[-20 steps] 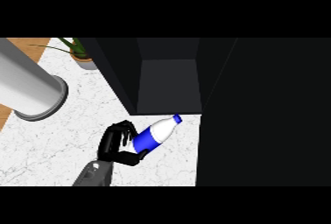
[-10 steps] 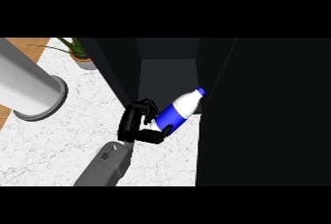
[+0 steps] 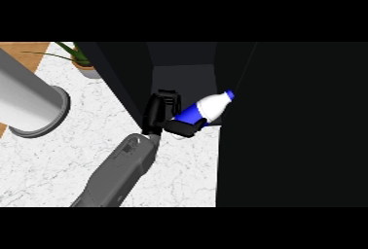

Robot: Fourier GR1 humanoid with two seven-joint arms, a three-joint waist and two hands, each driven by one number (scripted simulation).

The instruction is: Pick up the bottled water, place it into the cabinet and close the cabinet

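The water bottle, white with a blue label and blue cap, lies tilted with its cap pointing up and to the right. My left hand is shut on its lower end, fingers behind it and thumb curled under the label. Hand and bottle are at the mouth of the dark open cabinet, the cap close to the black panel on the right. The bottle's base is hidden by my hand. My right hand does not show.
A thick grey cylinder slants in from the upper left above the white marble counter. A small potted plant stands at the back left beside the cabinet's side wall. Wood floor shows at the far left.
My left hand has carried the bottle up and to the right, from over the counter to the cabinet's opening. The forearm now reaches further into view.
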